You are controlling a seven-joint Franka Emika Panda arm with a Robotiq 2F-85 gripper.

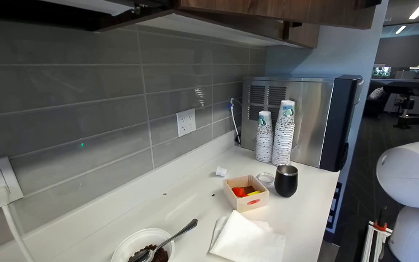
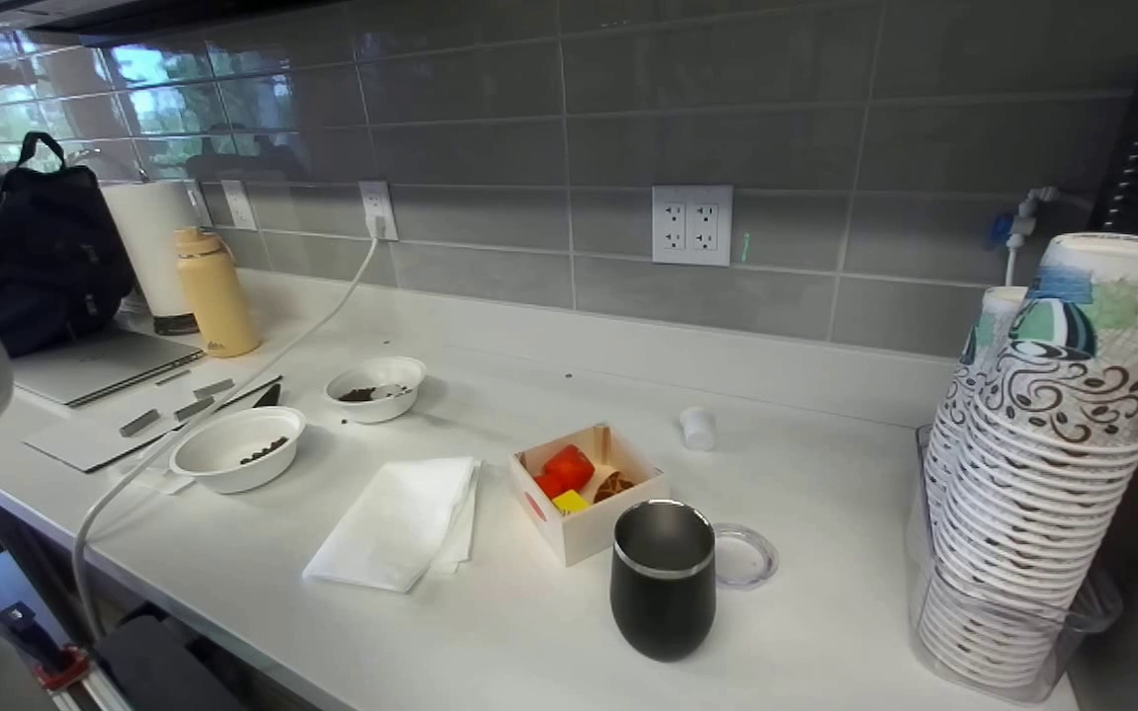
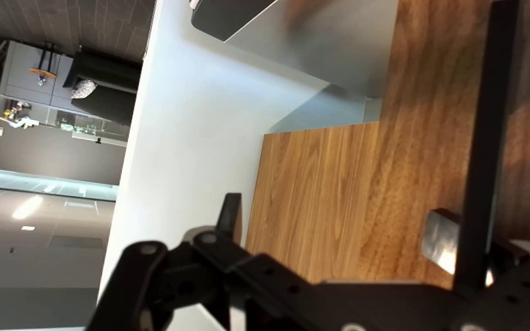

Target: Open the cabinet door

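The dark-brown cabinet door [image 1: 278, 11] shows at the top of an exterior view. It appears to stand out at an angle from the cabinet. In the wrist view the door [image 3: 430, 138] fills the right side, with its long black bar handle [image 3: 488, 138] running down it. My gripper [image 3: 338, 220] is open at the bottom of the wrist view, its fingers wide apart. The right finger passes behind the bar, between bar and panel; contact cannot be told. The left finger is free near the white wall. In both exterior views the gripper is not clearly visible.
Another wood panel [image 3: 311, 197] meets the white wall [image 3: 187, 115]. Below stand the steel appliance [image 1: 304, 116], stacked paper cups [image 1: 283, 142], a black tumbler [image 2: 663, 602], a wooden box [image 2: 618, 528] and bowls [image 2: 233, 454]. The white arm [image 1: 413, 174] is beside the counter.
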